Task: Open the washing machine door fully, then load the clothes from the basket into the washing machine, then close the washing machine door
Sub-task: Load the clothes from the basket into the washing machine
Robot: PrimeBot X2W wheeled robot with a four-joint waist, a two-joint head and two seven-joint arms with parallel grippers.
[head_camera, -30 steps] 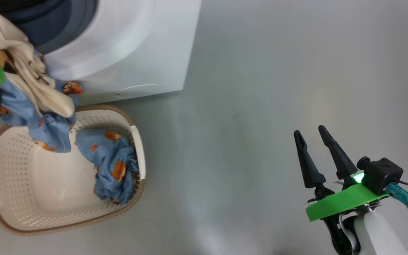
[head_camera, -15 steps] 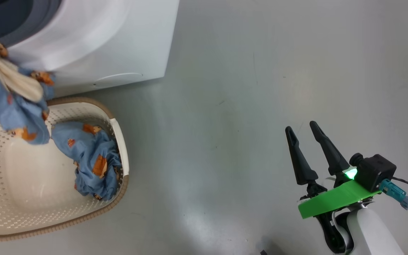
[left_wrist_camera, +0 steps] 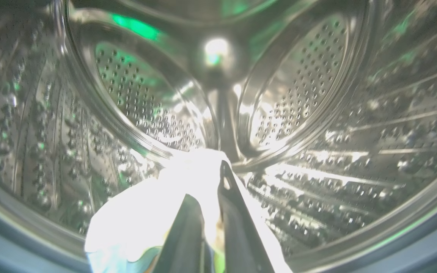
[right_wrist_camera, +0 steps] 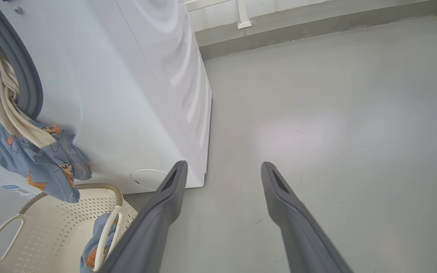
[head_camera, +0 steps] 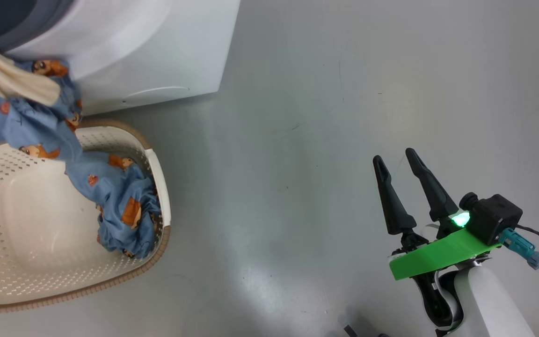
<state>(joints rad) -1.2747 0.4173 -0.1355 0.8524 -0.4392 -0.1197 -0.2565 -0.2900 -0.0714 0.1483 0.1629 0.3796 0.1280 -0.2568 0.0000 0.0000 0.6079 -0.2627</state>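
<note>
The white washing machine (head_camera: 157, 47) stands at the top left of the head view; its door is out of view. Inside the steel drum (left_wrist_camera: 309, 87), my left gripper (left_wrist_camera: 209, 185) is shut on the clothes, with bright cream cloth (left_wrist_camera: 146, 220) bunched around its fingers. The cream cloth (head_camera: 3, 79) and a blue printed piece (head_camera: 21, 121) trail out of the opening, over the grey gasket (right_wrist_camera: 25, 76), down towards the basket (head_camera: 26, 224). Another blue piece (head_camera: 120, 206) lies against the basket's right wall. My right gripper (head_camera: 393, 156) hovers open over the floor, far to the right.
The basket sits on the grey floor right in front of the machine, below its round white flap (right_wrist_camera: 148, 178). Bare floor stretches to the right of the machine as far as a wall base (right_wrist_camera: 317, 30).
The held bundle has gone up and left, deeper into the machine's opening, and its blue piece now stretches down to the basket. The head view has shifted. The right gripper keeps its open pose.
</note>
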